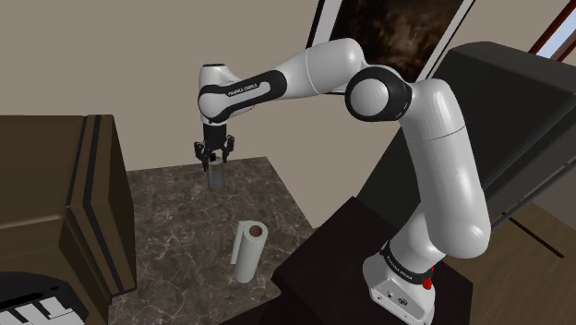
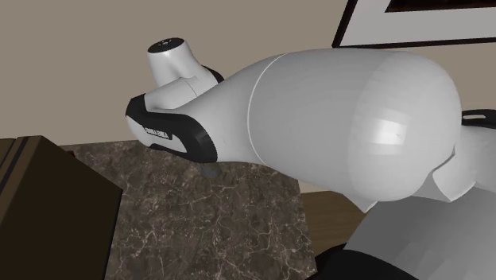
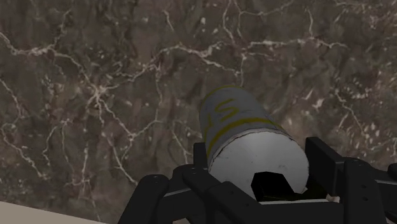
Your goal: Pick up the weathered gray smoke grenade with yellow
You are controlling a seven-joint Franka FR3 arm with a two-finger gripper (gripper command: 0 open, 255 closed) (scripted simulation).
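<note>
A weathered grey smoke grenade (image 1: 217,176) with yellow markings stands upright near the far edge of the dark marble table (image 1: 185,231). My black gripper (image 1: 214,155) comes down onto its top from above. In the wrist view the grenade (image 3: 238,124) sits between the two black fingers (image 3: 324,167), which stand apart on either side of it near the pale cap, so the gripper (image 3: 257,177) is still open around it. Its base looks level with the marble; I cannot tell whether it is lifted.
A white paper-towel roll (image 1: 249,249) lies on the table nearer the stand. A tall dark cabinet (image 1: 55,212) borders the table at the shoulder view's left, with piano keys (image 1: 28,312) below it. In the second exterior view the white arm (image 2: 342,119) hangs over the marble (image 2: 207,223).
</note>
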